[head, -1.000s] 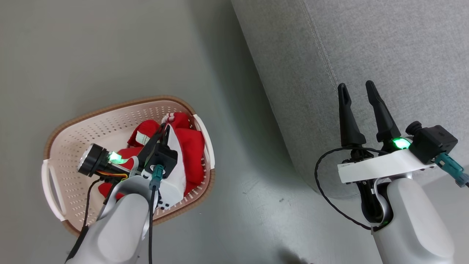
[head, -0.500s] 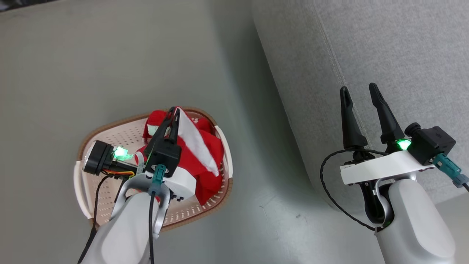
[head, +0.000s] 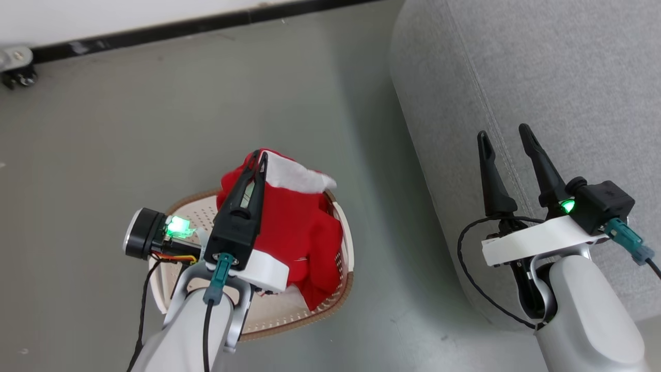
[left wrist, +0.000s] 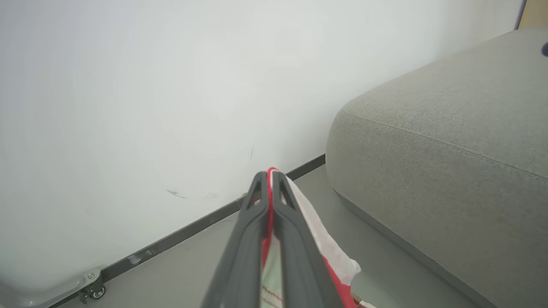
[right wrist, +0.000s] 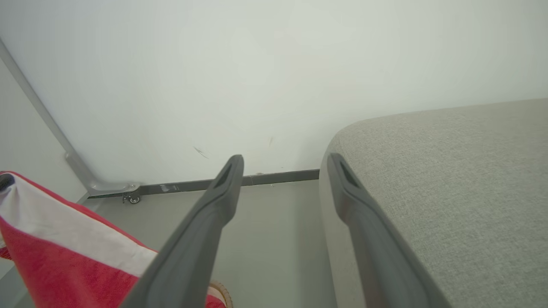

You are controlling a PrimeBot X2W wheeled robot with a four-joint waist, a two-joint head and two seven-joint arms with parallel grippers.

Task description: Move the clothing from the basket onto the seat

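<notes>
While the clothing (head: pixel 297 227) hangs: the step in hand looks like the lift out of the basket (head: pixel 273 310), with the carry to the seat (head: pixel 542 77) not yet begun.
Left fingers (left wrist: pixel 246 239): clenched on a top fold of the clothing, red and white cloth pinched between them.
Clothing: draped down from that grip, its lower end reaching into the basket; whether more lies beneath I cannot tell.
Basket: on the floor (head: pixel 155 103), near the seat's rounded corner but apart from it.
Right fingers (head: pixel 490 175): spread wide, grasping nothing, over the seat's edge.
Next move: probably raise until the hem clears the rim, then swing right over the seat and release.
</notes>
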